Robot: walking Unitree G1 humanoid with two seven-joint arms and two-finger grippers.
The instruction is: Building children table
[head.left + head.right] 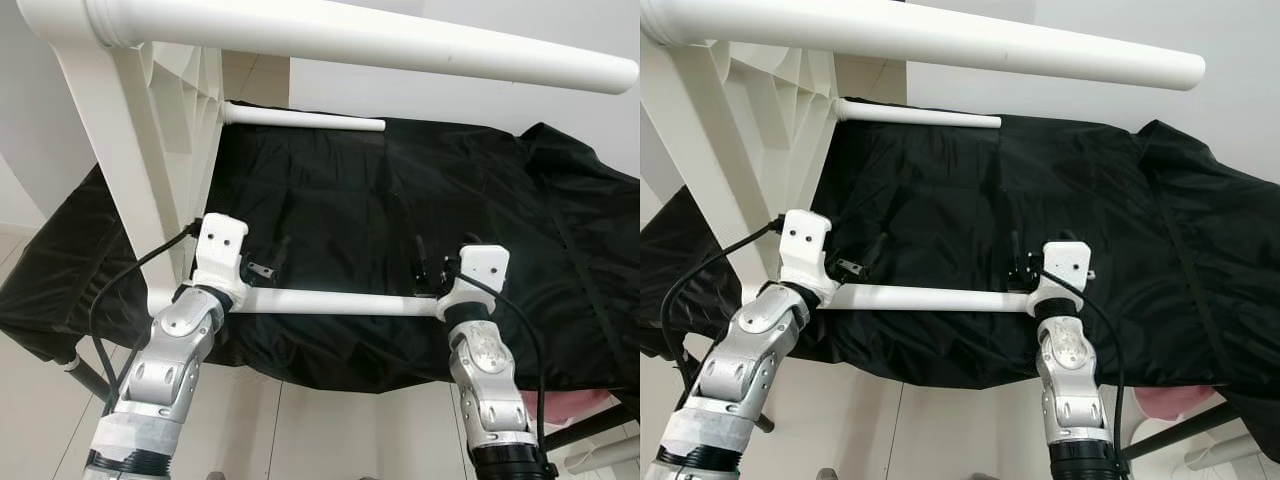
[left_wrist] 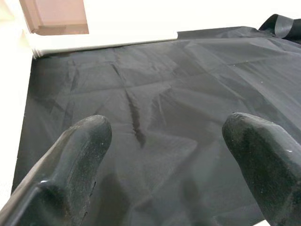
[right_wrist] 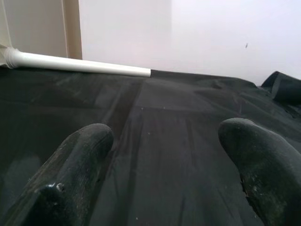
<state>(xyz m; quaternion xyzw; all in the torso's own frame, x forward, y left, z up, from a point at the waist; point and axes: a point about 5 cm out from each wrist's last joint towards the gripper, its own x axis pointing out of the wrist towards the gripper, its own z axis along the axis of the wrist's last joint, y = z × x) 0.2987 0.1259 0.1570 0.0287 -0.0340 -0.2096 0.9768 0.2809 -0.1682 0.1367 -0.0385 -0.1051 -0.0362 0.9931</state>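
The white plastic children's table (image 1: 150, 130) lies tipped on its side at the left edge of a worktop draped in black cloth (image 1: 400, 200). Its legs stick out sideways as long white tubes: a far leg (image 1: 300, 118) runs along the back of the cloth, a near upper leg (image 1: 380, 45) crosses close under the head camera, and a low near leg (image 1: 335, 302) hangs at the front edge of the worktop.

Left arm and right arm both reach forward at that low leg. Left hand (image 2: 160, 165) has its fingers (image 2: 75, 155) spread wide, black cloth alone between them; it holds nothing. Right hand (image 3: 164, 165) reads the same: fingers (image 3: 254, 160) well apart, nothing gripped, the far leg visible beyond.

The low leg passes just under both wrists. Whether it rests on them or is only carried by its socket, I cannot tell.

Judgement: tipping the table sideways presents the legs horizontally, at arm height, for seating into the tabletop.
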